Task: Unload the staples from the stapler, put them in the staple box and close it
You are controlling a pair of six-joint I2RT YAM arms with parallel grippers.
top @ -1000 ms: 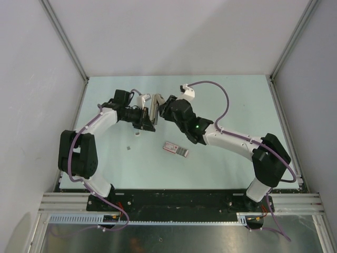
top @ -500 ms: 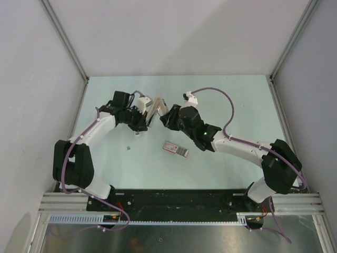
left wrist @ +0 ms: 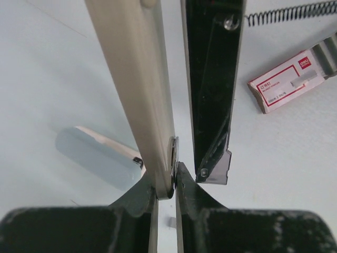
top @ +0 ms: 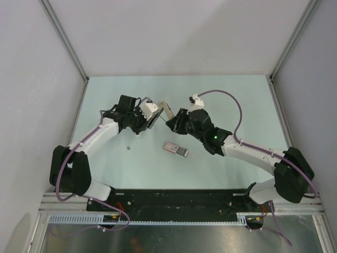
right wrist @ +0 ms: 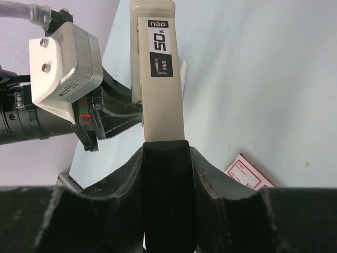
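The stapler [top: 165, 111] is held off the table between both grippers. My left gripper [top: 154, 117] is shut on the free end of its tan body; in the left wrist view [left wrist: 173, 182] the tan body [left wrist: 138, 79] and the black part [left wrist: 211, 79] spread apart above the fingers. My right gripper [top: 172, 122] is shut on the stapler's black end [right wrist: 166, 179], with the tan top marked "50" [right wrist: 158, 68] pointing away. A tiny grey staple strip [top: 130, 148] lies on the table near the left arm. It also shows below the left fingers.
A flat pink-and-white box [top: 175, 148] lies on the table just in front of the grippers, and shows in the left wrist view [left wrist: 287, 81] and the right wrist view [right wrist: 247, 175]. A thin coiled spring [left wrist: 289, 13] stretches from the stapler's black part. Grey walls enclose the table.
The grippers have shifted slightly apart, still holding the stapler, which has tilted from upright in the view to slanted. The right arm has stretched out lower and further right.
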